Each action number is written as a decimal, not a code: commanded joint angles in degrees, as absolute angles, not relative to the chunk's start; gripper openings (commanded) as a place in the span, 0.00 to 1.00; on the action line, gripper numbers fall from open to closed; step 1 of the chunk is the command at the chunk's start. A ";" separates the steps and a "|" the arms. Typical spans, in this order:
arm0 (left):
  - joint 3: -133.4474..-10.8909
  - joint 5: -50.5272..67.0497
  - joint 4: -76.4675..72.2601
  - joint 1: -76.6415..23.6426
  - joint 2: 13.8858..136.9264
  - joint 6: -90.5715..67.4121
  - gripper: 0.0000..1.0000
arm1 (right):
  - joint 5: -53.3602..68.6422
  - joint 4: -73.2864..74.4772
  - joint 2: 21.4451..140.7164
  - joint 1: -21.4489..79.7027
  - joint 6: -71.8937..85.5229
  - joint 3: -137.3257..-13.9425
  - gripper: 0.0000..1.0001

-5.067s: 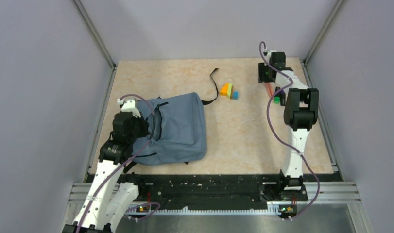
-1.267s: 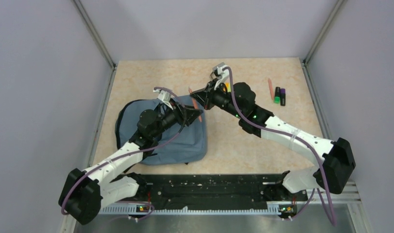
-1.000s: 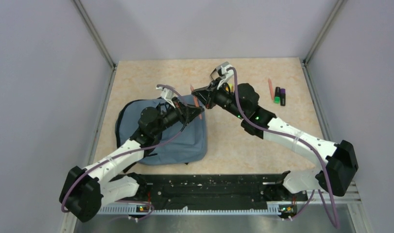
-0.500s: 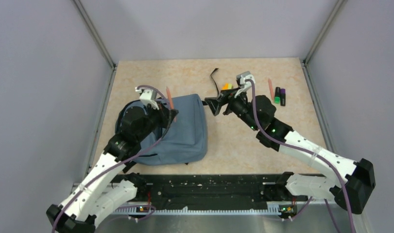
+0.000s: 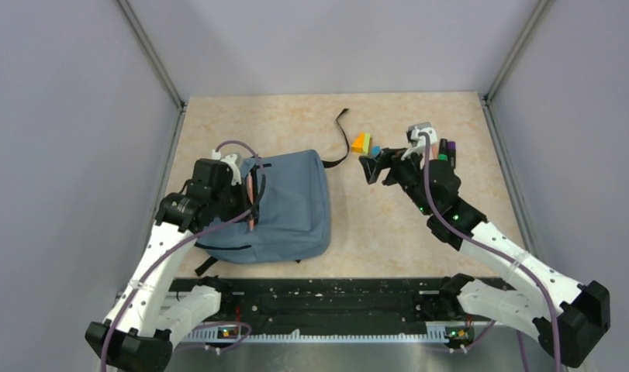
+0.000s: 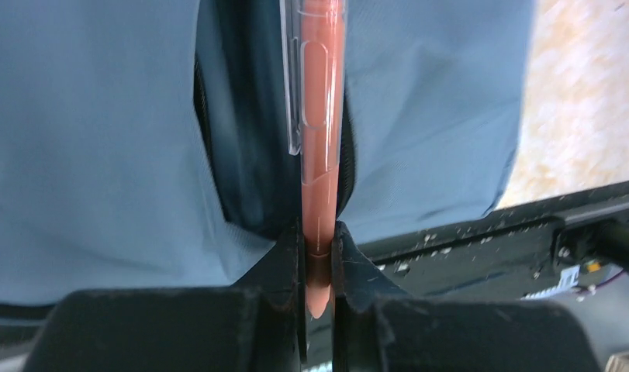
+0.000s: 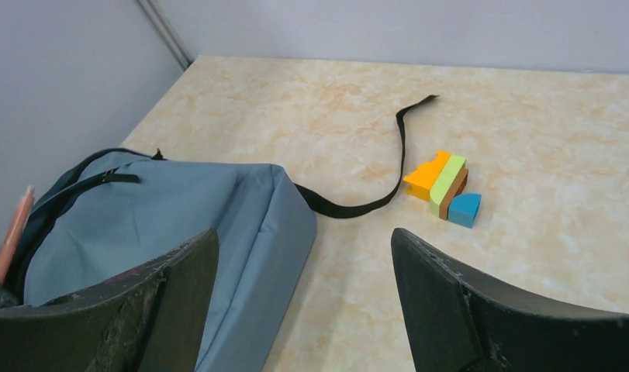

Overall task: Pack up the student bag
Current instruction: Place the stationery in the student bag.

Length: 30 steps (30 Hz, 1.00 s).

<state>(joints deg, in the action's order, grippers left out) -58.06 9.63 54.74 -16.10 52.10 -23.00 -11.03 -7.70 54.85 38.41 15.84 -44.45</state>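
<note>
The student bag [image 5: 292, 209] lies flat at the left of the table, dusty-blue, with its dark zip opening at its left side. My left gripper [image 5: 251, 194] hovers over that opening, shut on a salmon pen [image 6: 320, 139] with a clear clip. The pen's far end points into the dark slot of the bag [image 6: 101, 155], between the fabric edges. My left gripper [image 6: 319, 260] pinches the pen near its tip. My right gripper [image 5: 373, 167] stands open and empty above the bare table right of the bag [image 7: 179, 209]. The right gripper [image 7: 303, 287] sees the pen [image 7: 12, 232] at the far left.
A black strap [image 5: 343, 139] trails from the bag's top right corner. A small stack of coloured blocks [image 5: 365, 144] sits behind the right gripper's fingers, seen also as blocks [image 7: 444, 190]. Highlighters [image 5: 449, 147] peek out behind the right arm. A black rail [image 5: 334, 298] edges the near side.
The right gripper let go of the pen, opened and drew back to the right. The left gripper, holding the pen, swung left and turned it down over the bag's opening.
</note>
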 commanded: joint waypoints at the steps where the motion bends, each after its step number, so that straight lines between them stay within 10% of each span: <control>1: -61.19 8.82 65.42 -15.56 53.54 -21.99 0.00 | -14.40 -6.99 50.83 37.58 13.98 -43.29 0.80; 30: -74.44 11.91 73.66 -15.47 74.35 -12.85 0.00 | -15.74 -5.62 42.36 37.18 12.45 -40.52 0.81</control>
